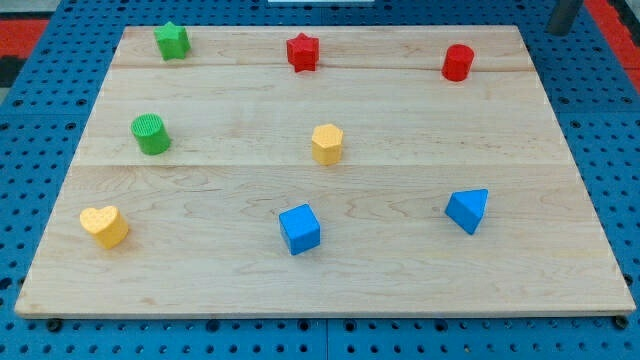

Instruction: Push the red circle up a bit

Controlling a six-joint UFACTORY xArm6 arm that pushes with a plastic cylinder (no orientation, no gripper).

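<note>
The red circle [457, 62], a short red cylinder, stands near the top right of the wooden board [200, 280]. A dark rod enters at the view's top right corner, and my tip [564, 32] is at its lower end, off the board's top right corner, well to the right of the red circle and slightly above it. It touches no block. A red star [302, 52] stands at the top middle, far left of the red circle.
A green star [172, 41] is at the top left and a green circle [151, 134] at the left. A yellow hexagon [327, 143] is in the middle, a yellow heart [104, 226] at the bottom left. A blue cube [299, 229] and a blue triangle [467, 210] lie towards the bottom.
</note>
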